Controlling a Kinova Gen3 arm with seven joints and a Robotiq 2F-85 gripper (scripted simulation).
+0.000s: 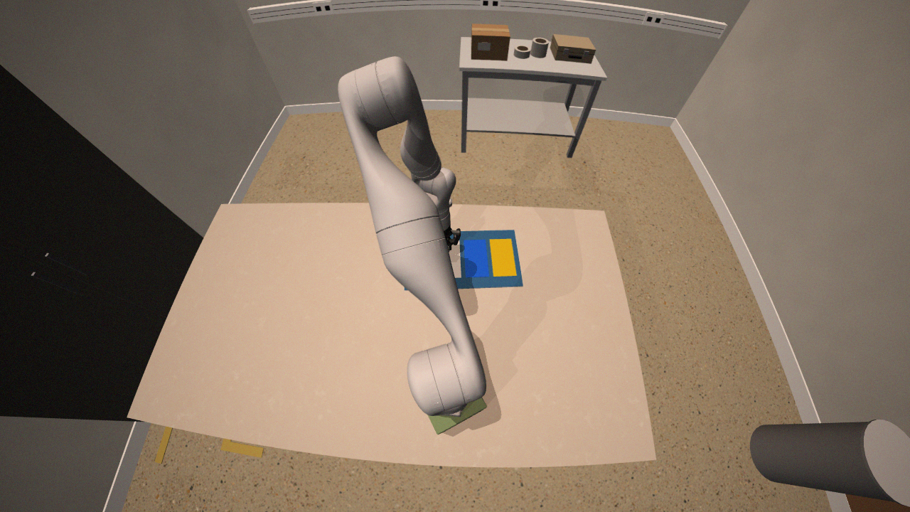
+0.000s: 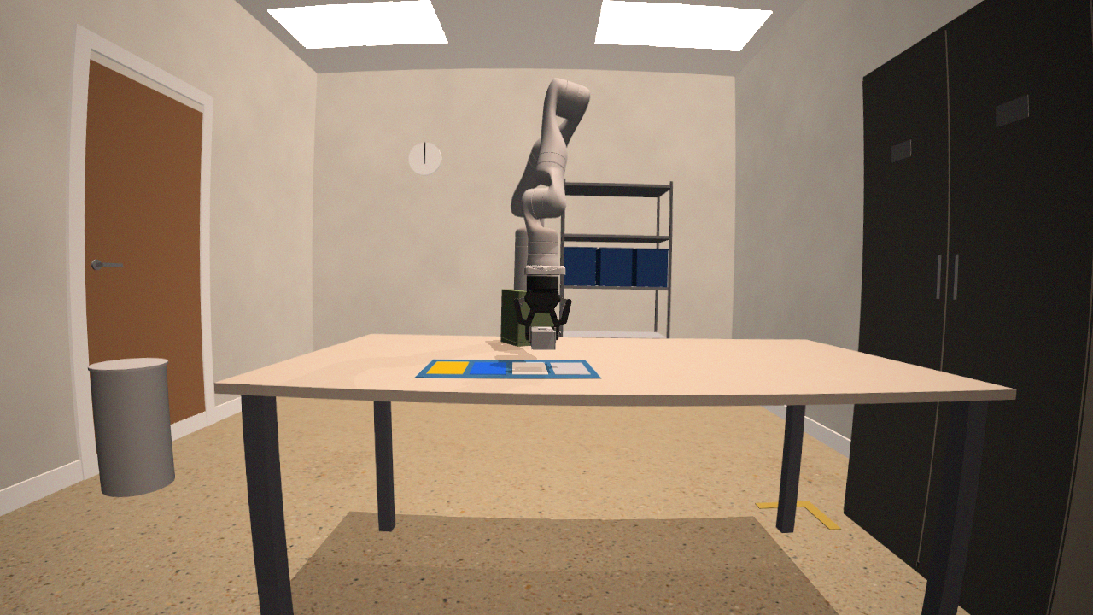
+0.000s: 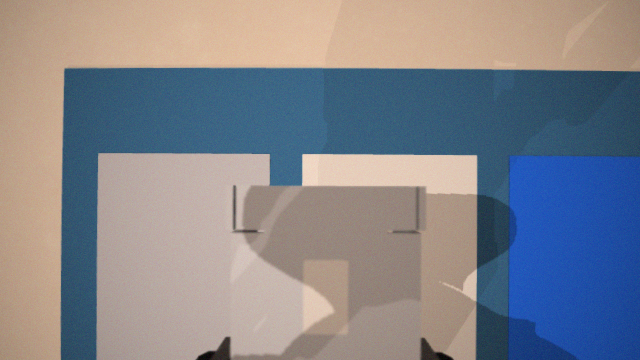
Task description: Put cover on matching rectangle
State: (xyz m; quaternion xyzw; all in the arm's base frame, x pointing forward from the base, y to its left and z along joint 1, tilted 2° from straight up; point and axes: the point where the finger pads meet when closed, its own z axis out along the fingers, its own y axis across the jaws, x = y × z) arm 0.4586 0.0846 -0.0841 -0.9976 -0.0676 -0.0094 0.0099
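Observation:
My gripper [image 2: 542, 330] [image 3: 325, 352] is shut on the cover [image 2: 542, 338] [image 3: 325, 225], a light grey thin-walled box, and holds it a little above the table. In the wrist view the cover hangs over the gap between a grey rectangle [image 3: 150, 225] [image 2: 569, 368] and the white rectangle [image 3: 390, 170] [image 2: 530, 368]. The blue rectangle [image 3: 575, 225] [image 2: 488, 367] [image 1: 473, 257] lies beyond the white one, and the yellow rectangle [image 2: 446, 367] [image 1: 502, 257] at the far end. All lie on a dark blue mat [image 3: 200, 110] [image 1: 509, 283]. In the top view the arm hides the gripper and the cover.
The mat lies on a beige table [image 1: 254, 318] [image 2: 764, 366]. The arm stands on a green pedestal [image 2: 511, 314] [image 1: 467, 414] at the table's edge. A side table with boxes [image 1: 531, 67], a shelf rack [image 2: 619, 260] and a grey bin [image 2: 131, 424] stand off the table.

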